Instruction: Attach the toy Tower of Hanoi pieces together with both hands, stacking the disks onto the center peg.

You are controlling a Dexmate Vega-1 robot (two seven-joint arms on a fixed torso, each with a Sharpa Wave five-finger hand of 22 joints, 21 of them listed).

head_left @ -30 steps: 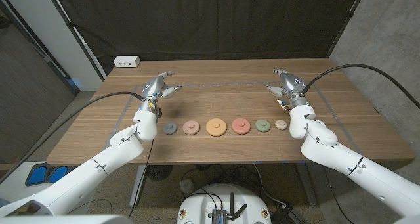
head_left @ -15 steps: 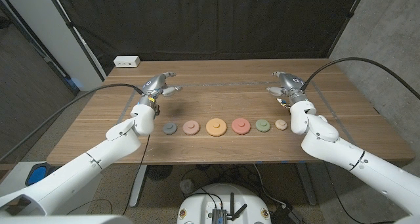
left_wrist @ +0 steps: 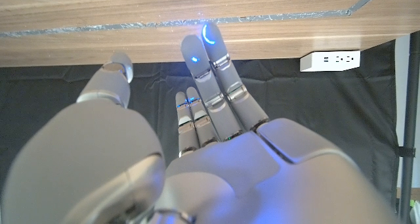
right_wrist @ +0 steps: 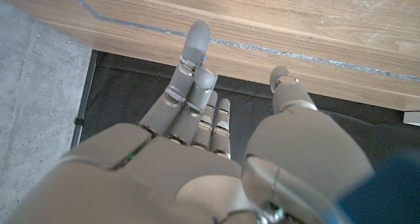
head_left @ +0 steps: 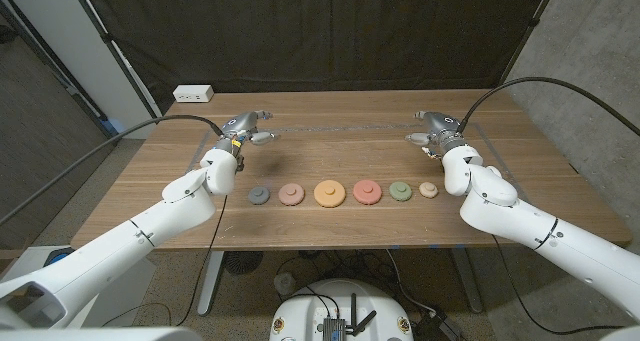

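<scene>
Left of centre in the head view, the left hand (head_left: 243,131) hovers over bare bench (head_left: 330,146), fingers (left_wrist: 211,66) spread and holding nothing. Six disks (head_left: 344,192) lie in a row at lower centre, apart from both hands, with open wood behind them. Right of centre, the right hand (head_left: 432,129) has its fingers (right_wrist: 194,60) loosely apart, holding nothing.

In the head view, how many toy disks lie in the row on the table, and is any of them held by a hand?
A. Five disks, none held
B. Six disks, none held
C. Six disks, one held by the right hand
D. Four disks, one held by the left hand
B: six disks lie in a row, from the grey disk to the small beige disk, while the left hand and the right hand hover empty behind the row.
</scene>
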